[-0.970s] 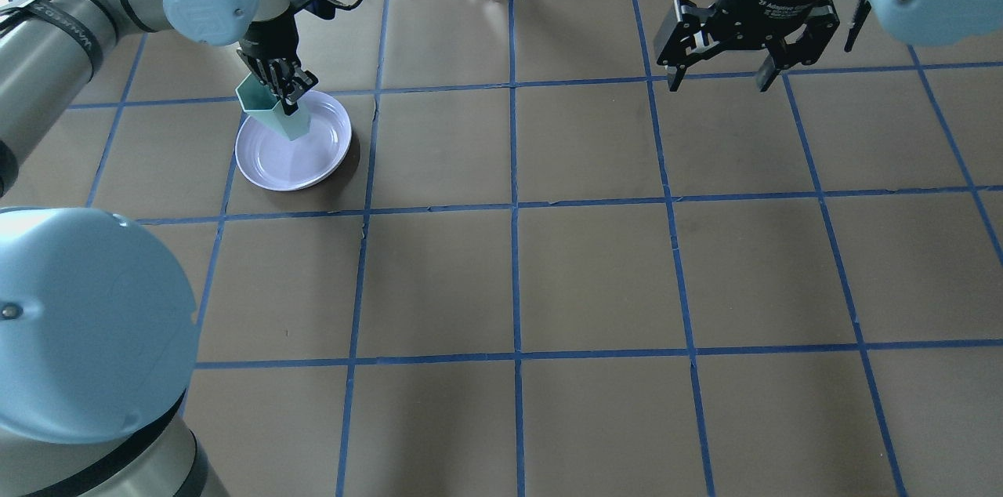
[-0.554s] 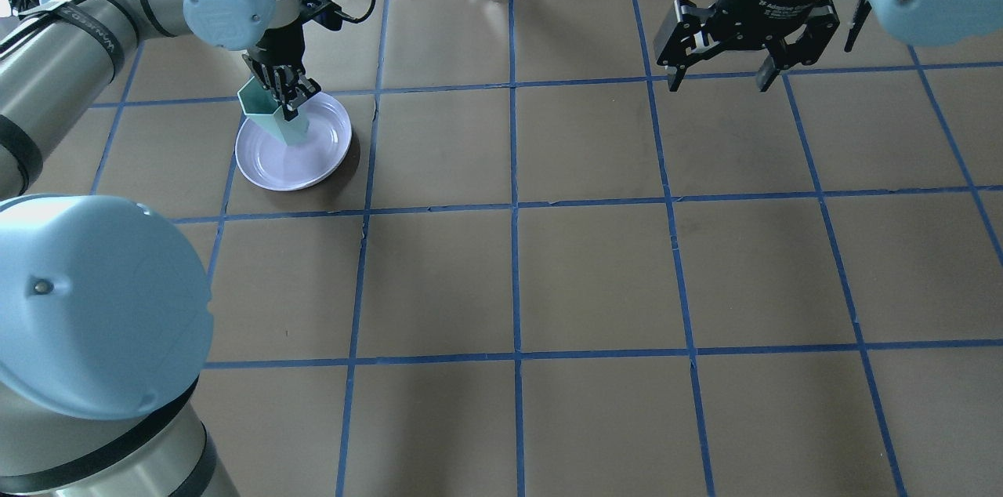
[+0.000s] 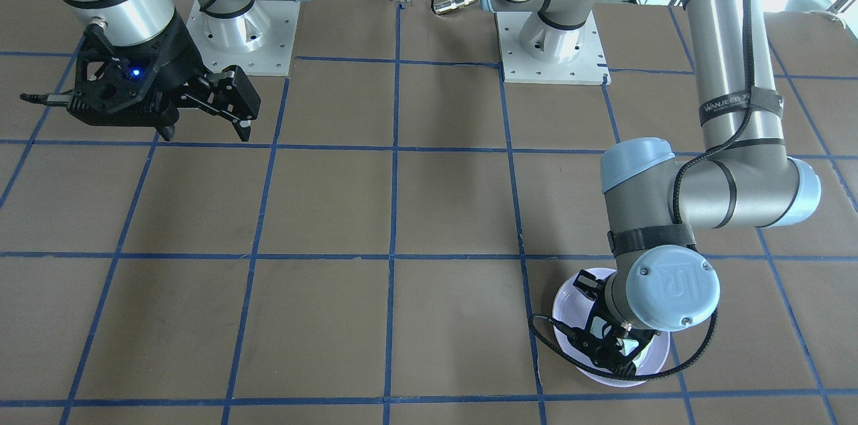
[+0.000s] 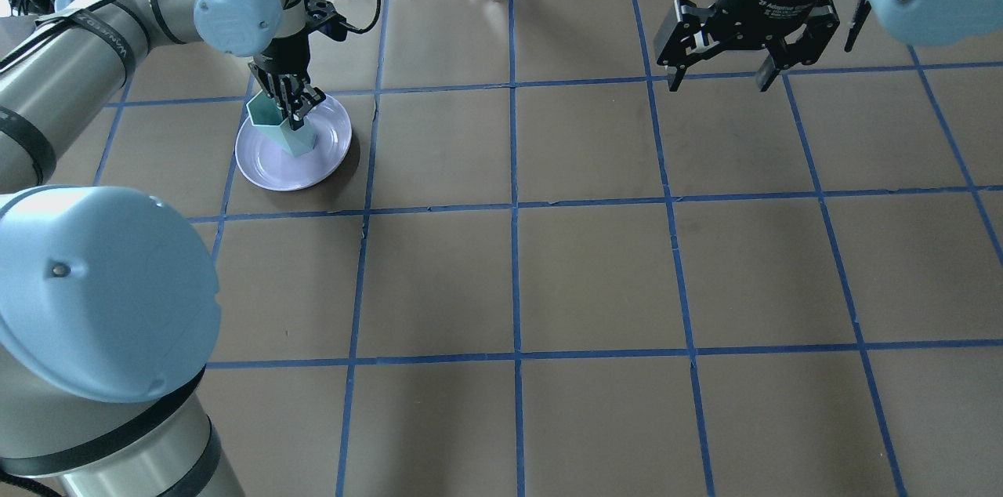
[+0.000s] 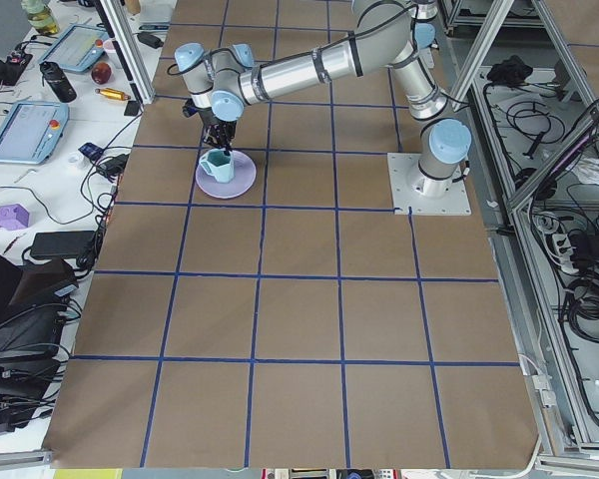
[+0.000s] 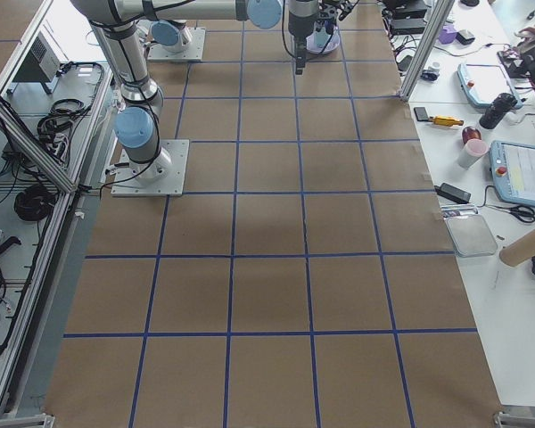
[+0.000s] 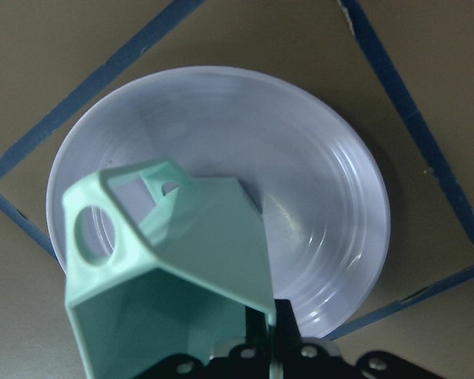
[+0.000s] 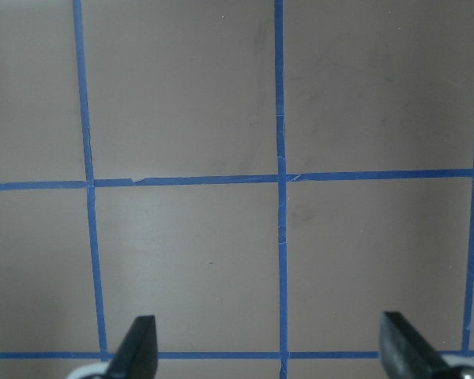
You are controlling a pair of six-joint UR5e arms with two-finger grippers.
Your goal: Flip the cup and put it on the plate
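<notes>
Glossy plate, matt cup

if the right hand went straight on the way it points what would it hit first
The table: the right hand, open, points down at its brown paper near a blue tape crossing, nothing in between. Its height above is unclear.

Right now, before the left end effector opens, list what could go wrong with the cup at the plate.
1. The cup leans in the left end effector, mouth upward but tilted; released like this it may topple on the plate.
2. The grip pinches only one wall at the rim, so the cup could pivot or slip. Whether its base touches the plate is unclear.
</notes>
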